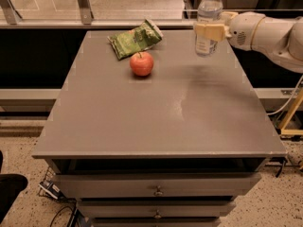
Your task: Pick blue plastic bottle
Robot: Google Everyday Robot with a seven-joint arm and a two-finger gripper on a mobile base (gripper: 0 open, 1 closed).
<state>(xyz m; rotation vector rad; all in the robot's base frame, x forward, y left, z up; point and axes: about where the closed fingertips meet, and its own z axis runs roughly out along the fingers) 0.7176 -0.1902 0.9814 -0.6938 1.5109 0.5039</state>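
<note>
The blue plastic bottle (209, 11) is a slim clear bottle with a white cap and a pale label, at the back right of the grey table (142, 122). My gripper (208, 31) reaches in from the right on a white arm and is shut on the bottle's middle, its cream fingers (204, 31) across the label. The bottle is upright and held a little above the table top, with its shadow below it. The cap reaches the top edge of the camera view.
A red apple (141, 63) stands at the back middle of the table, with a green snack bag (135, 39) just behind it. Drawers (157, 191) are under the table top. A yellow stand (291, 112) is to the right of the table.
</note>
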